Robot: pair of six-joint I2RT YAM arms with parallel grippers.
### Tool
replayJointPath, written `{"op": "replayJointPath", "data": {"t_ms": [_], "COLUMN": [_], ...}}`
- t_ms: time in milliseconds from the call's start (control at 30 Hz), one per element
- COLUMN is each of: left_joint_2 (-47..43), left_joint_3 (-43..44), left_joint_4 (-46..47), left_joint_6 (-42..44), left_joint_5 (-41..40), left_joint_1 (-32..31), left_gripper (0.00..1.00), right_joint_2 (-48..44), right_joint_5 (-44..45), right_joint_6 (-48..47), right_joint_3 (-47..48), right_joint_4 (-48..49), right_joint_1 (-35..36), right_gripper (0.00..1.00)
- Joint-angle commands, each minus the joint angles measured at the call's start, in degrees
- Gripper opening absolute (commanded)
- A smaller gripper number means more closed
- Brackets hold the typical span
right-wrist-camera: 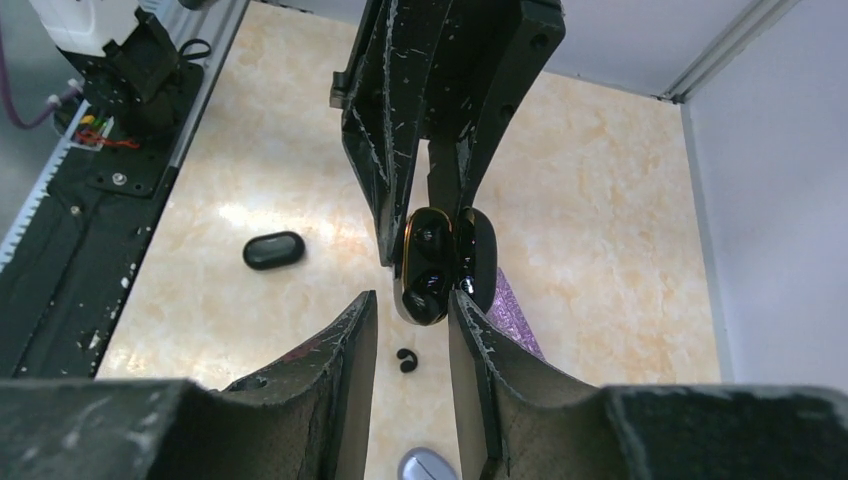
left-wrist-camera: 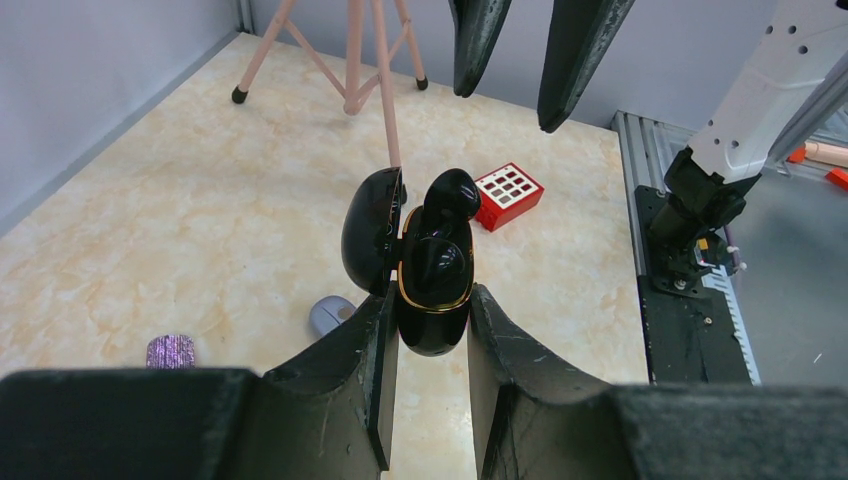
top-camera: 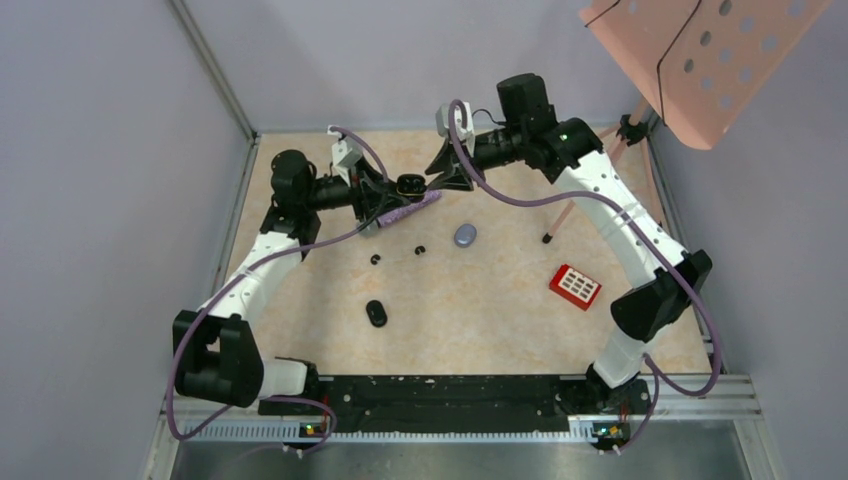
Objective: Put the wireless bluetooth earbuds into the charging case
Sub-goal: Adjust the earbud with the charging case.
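Note:
My left gripper [left-wrist-camera: 432, 294] is shut on an open glossy black charging case [left-wrist-camera: 434, 290] with a gold rim, held above the table, its lid [left-wrist-camera: 370, 230] swung to the back. Black earbuds sit in its wells, and the far one [left-wrist-camera: 450, 196] stands proud. My right gripper [right-wrist-camera: 411, 297] is open and empty, its fingertips [left-wrist-camera: 577, 60] just short of the case [right-wrist-camera: 428, 268]. In the top view both grippers, left [top-camera: 393, 191] and right [top-camera: 436, 178], meet at the case [top-camera: 408, 184]. Two loose black earbuds [top-camera: 376, 260] [top-camera: 420, 249] lie on the table, one of which shows in the right wrist view [right-wrist-camera: 406, 361].
A purple glitter microphone [top-camera: 415, 208] lies under the held case. A lilac-grey oval case [top-camera: 465, 235], a closed black case [top-camera: 376, 313] and a red block [top-camera: 575, 286] lie on the table. A pink stand [top-camera: 700, 55] rises at the back right.

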Motion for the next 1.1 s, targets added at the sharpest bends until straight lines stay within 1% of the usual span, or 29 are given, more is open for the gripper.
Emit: {"op": "replayJointPath", "data": {"t_ms": [0, 267, 733, 800, 900, 1067], "left_joint_2": [-1.6, -2.0, -2.3, -2.2, -2.2, -1.9], "left_joint_3": [0.6, 0.9, 2.2, 2.3, 2.4, 2.7], "left_joint_4": [-1.1, -1.2, -4.0, -4.4, -4.5, -4.4], "left_joint_6": [3.1, 3.2, 6.6, 6.9, 7.1, 7.2], "left_joint_5": [1.6, 1.8, 3.2, 3.2, 3.1, 3.1], "left_joint_1": [-0.3, -0.3, -1.1, -1.1, -1.2, -1.4], "left_gripper": [0.00, 0.00, 0.00, 0.00, 0.00, 0.00], "right_joint_2": [-1.1, 0.9, 2.7, 3.0, 3.1, 3.8], "right_joint_5": [1.6, 2.7, 5.6, 6.0, 6.5, 7.6], "right_joint_6": [-4.7, -8.7, -10.3, -10.2, -10.1, -9.0], "right_joint_3": [0.2, 2.1, 2.4, 2.6, 2.6, 2.8], "right_joint_4": [-0.4, -5.7, -5.9, -5.9, -5.9, -6.0], "right_joint_1": [0.9, 2.4, 3.7, 3.8, 3.8, 3.9], "right_gripper": [0.32, 0.31, 0.31, 0.29, 0.22, 0.20]}}
